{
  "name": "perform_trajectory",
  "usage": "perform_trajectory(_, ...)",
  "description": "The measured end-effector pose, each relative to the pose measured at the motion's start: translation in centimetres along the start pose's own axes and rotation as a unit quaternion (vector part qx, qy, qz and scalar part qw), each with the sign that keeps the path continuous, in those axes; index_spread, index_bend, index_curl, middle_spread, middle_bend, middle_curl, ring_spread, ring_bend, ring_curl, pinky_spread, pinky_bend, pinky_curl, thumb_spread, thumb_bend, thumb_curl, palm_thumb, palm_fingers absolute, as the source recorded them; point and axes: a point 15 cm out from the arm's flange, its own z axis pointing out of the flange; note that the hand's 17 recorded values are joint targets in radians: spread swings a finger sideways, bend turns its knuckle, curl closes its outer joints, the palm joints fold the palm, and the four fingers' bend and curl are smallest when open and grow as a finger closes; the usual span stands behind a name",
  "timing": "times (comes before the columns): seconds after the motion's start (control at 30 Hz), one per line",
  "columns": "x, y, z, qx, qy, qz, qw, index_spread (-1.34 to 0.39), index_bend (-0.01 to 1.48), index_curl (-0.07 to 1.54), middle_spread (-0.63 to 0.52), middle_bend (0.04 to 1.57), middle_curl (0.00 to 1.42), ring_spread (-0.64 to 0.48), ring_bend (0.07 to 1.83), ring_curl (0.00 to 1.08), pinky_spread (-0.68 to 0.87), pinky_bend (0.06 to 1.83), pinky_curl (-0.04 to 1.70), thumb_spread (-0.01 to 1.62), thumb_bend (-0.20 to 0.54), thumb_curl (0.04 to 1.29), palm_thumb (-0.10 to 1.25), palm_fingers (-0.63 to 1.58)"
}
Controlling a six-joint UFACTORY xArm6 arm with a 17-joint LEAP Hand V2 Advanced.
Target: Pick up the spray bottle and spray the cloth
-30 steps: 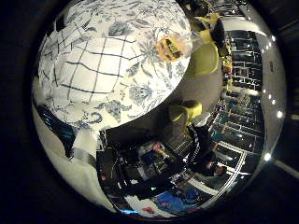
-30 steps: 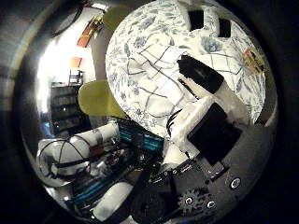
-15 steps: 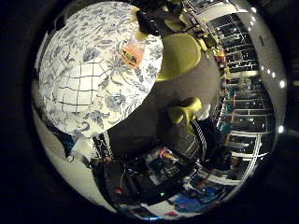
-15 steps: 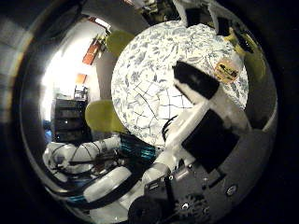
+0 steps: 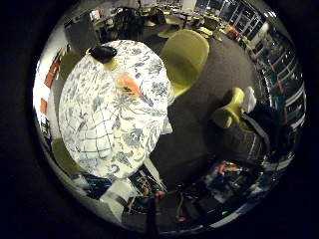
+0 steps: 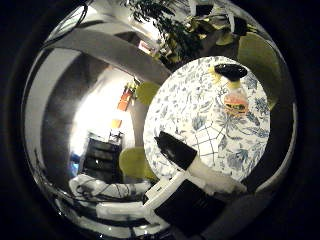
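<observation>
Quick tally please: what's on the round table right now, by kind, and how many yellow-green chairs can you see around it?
Clear spray bottle with black trigger head and orange label: 1
White cloth with dark grid lines, lying flat on the floral tablecloth: 1
Yellow-green moulded chairs: 3 seen in the little finger side view
Total: 5

No text can be read. The spray bottle (image 6: 235,95) standing out beyond the hand's palm carries an orange label, possibly printed, but it is too small to make out.
</observation>
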Motion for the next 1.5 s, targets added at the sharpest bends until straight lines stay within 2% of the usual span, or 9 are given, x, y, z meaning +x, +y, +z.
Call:
perform_trajectory(0.3, 7.3, 2.1, 3.5, 0.034, -0.082, 0.081, 0.993, -0.21, 0.15, 0.29, 0.03, 0.4, 0.43, 0.14, 0.67, 0.27, 0.33, 0.78, 0.12, 1.03, -0.025, 0.28, 0.46, 0.16)
perform_trajectory(0.6, 10.1, 2.8, 6.8, 0.047, -0.133, 0.117, 0.983, -0.2, 0.16, 0.29, 0.04, 0.41, 0.41, 0.14, 0.66, 0.27, 0.34, 0.74, 0.14, 1.04, -0.023, 0.29, 0.51, 0.16)
perform_trajectory(0.87, 11.1, 2.0, 8.7, 0.045, -0.153, 0.117, 0.98, -0.19, 0.16, 0.29, 0.04, 0.41, 0.4, 0.14, 0.65, 0.27, 0.34, 0.7, 0.15, 1.04, -0.023, 0.3, 0.53, 0.17)
perform_trajectory(1.5, 7.6, 0.0, 16.4, -0.014, -0.205, 0.093, 0.974, -0.18, 0.16, 0.29, 0.04, 0.42, 0.39, 0.14, 0.62, 0.27, 0.35, 0.61, 0.19, 1.04, -0.024, 0.3, 0.54, 0.17)
